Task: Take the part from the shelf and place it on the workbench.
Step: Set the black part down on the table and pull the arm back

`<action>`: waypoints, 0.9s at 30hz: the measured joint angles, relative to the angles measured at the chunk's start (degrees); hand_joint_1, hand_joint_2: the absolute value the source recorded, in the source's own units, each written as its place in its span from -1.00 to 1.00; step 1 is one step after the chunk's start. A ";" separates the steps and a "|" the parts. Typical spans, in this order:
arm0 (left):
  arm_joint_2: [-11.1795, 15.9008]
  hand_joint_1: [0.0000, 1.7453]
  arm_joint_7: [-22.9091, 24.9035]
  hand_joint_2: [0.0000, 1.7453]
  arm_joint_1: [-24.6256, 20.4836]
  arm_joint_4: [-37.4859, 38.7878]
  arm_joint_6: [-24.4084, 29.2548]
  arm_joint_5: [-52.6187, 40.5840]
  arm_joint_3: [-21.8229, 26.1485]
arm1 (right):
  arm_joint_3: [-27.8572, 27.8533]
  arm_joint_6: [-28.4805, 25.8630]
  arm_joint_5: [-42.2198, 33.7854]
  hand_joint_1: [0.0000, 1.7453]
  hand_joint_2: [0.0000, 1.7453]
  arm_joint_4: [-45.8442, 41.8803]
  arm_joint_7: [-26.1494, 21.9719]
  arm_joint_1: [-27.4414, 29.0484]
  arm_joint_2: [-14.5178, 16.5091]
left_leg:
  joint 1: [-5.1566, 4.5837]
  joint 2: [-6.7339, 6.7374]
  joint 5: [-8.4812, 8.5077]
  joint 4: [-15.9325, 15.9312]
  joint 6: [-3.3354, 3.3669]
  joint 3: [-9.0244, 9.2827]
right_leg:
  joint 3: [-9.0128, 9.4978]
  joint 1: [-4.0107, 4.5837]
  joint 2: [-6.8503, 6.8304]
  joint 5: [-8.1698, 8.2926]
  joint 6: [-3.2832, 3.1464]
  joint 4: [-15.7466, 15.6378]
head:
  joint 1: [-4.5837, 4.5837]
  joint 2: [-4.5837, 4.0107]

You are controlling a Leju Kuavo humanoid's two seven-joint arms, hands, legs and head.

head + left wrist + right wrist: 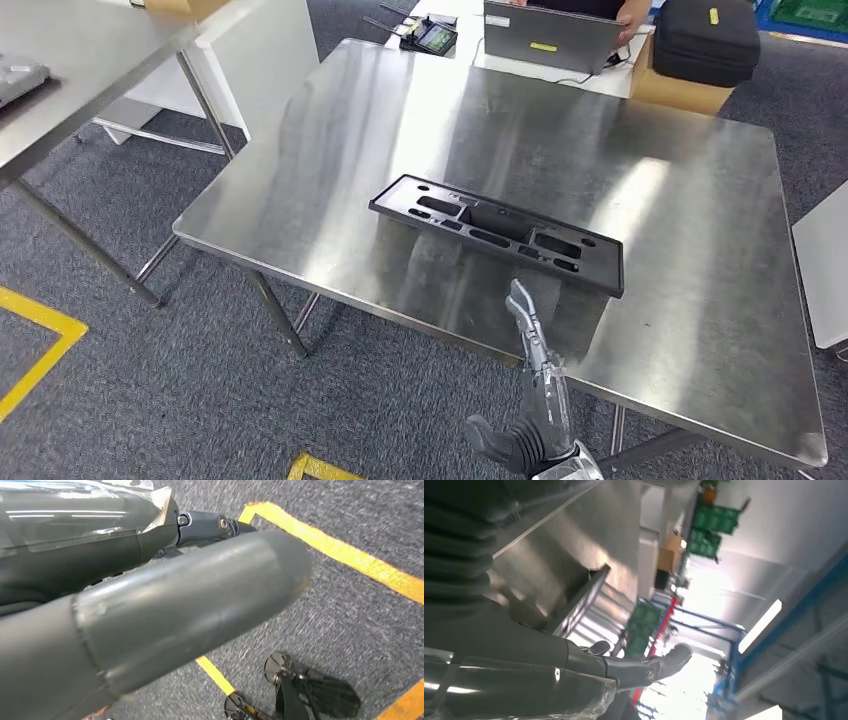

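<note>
The black moulded part, long and flat with several cut-outs, lies on the steel workbench near its front edge. My right hand rises from below the front edge, its fingers stretched out just short of the part's near side and holding nothing. In the right wrist view the same fingers reach out straight, with the part's end beyond them on the steel top. My left hand hangs over the carpet, thumb and fingers extended and nothing in it.
A second steel table stands at the far left. Behind the workbench are a laptop with a person's hand at it, and a black case on a cardboard box. Yellow tape marks the floor.
</note>
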 joint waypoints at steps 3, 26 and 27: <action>-0.19 -1.00 0.10 -1.00 -0.01 -0.01 0.16 0.64 0.66 | 0.66 0.78 0.15 -1.00 -1.00 1.00 0.15 -0.35 0.52 | 0.45 -0.12 -0.03 0.79 -0.95 -0.66 | -1.23 -0.01 0.11 0.32 -1.65 0.48 | -0.16 0.00; -2.05 -1.00 0.24 -1.00 -0.12 -0.01 1.23 1.62 3.04 | -2.45 0.17 -3.21 -1.00 -1.00 6.60 -0.11 1.87 2.70 | -0.67 0.89 -3.03 -1.02 1.83 3.17 | -9.11 0.86 -0.36 -3.54 -1.31 16.27 | -0.44 0.00; -2.12 -1.00 0.07 -1.00 -0.11 -0.01 1.02 1.48 3.03 | -2.79 -0.03 -3.25 -1.00 -1.00 6.72 -0.11 2.03 2.65 | -0.80 0.90 -2.47 -0.89 1.78 2.52 | -6.59 0.99 -0.37 -2.24 -0.97 13.50 | -0.44 0.00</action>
